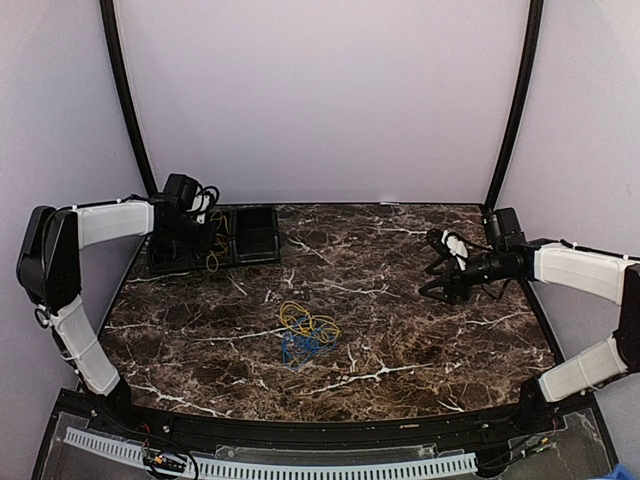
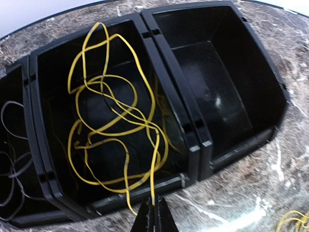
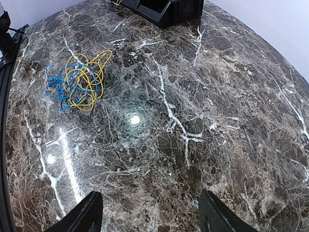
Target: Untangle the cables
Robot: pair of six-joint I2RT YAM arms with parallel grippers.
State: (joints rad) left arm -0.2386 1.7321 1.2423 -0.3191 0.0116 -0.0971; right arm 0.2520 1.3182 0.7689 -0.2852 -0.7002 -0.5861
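A yellow cable (image 2: 113,121) lies in loose loops inside the middle compartment of the black tray (image 2: 193,145). My left gripper (image 2: 154,212) is shut on one strand of it at the compartment's front rim; it also shows in the top view (image 1: 207,250). A second yellow cable (image 1: 305,320) and a blue cable (image 1: 297,347) lie tangled together at the table's middle. In the right wrist view the yellow loops (image 3: 87,77) overlap the blue ones (image 3: 52,87). My right gripper (image 3: 152,217) is open and empty, hovering over bare marble far right of the tangle (image 1: 428,282).
The black tray (image 1: 250,258) stands at the back left; its right compartment (image 2: 217,92) is empty and its left one holds thin dark cords (image 2: 9,159). Black frame posts rise at both back corners. The table's near edge carries a white cable strip (image 1: 300,468).
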